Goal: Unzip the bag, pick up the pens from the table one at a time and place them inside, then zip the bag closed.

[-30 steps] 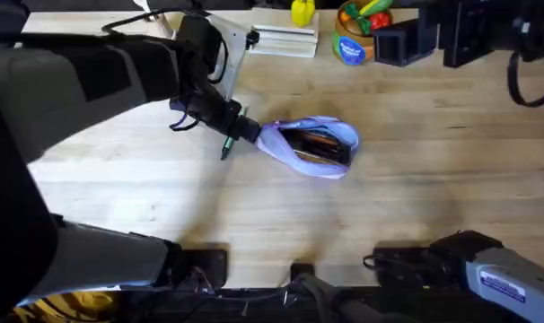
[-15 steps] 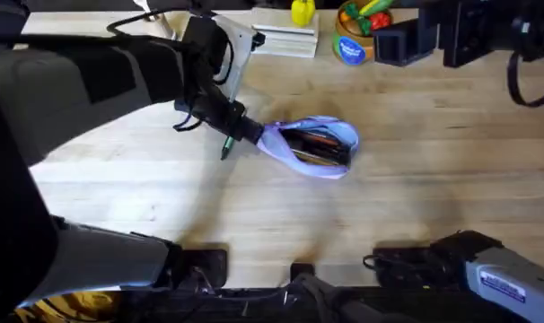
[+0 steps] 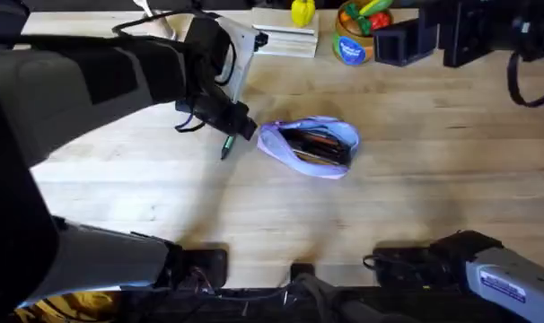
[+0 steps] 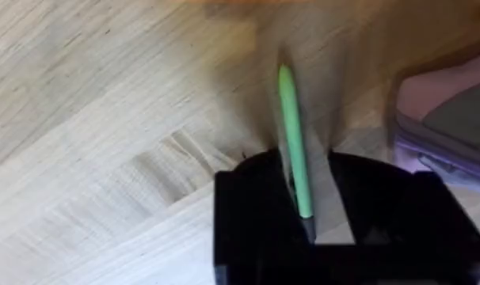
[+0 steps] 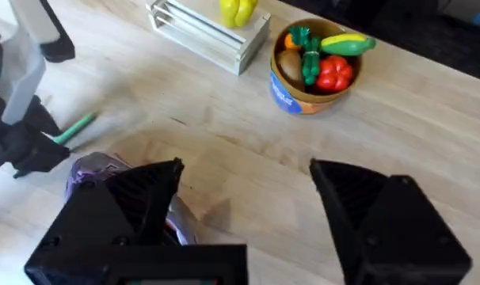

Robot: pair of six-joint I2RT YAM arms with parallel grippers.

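The left gripper (image 3: 239, 128) sits low over the wooden table (image 3: 416, 197). Its black fingers are spread apart, and a light green pen (image 4: 292, 136) lies in the gap between them. In the left wrist view, the pen pokes out past the fingertips and lies flat on the wood. I cannot tell if a finger touches the pen. From overhead, the pen (image 3: 225, 147) sticks out from under the gripper toward the near edge of the table.

Just beside the left gripper, on the side away from its arm, lies the lavender pencil pouch (image 3: 310, 146). Its closest end is right next to the fingers. The zipper is open, and the dark inside shows. Something reddish-brown lies in there, but I cannot tell what it is. In the left wrist view, a corner of the pouch (image 4: 446, 119) shows just past one finger.

The right gripper (image 5: 244, 198) hangs up high, well away from the pouch. Its two black fingers are wide apart and hold nothing. Past it, at the far side of the table, stand a white slatted rack (image 5: 208, 33) and a bowl of toy vegetables (image 5: 315, 63). A yellow toy pepper (image 5: 238, 11) sits by the rack.
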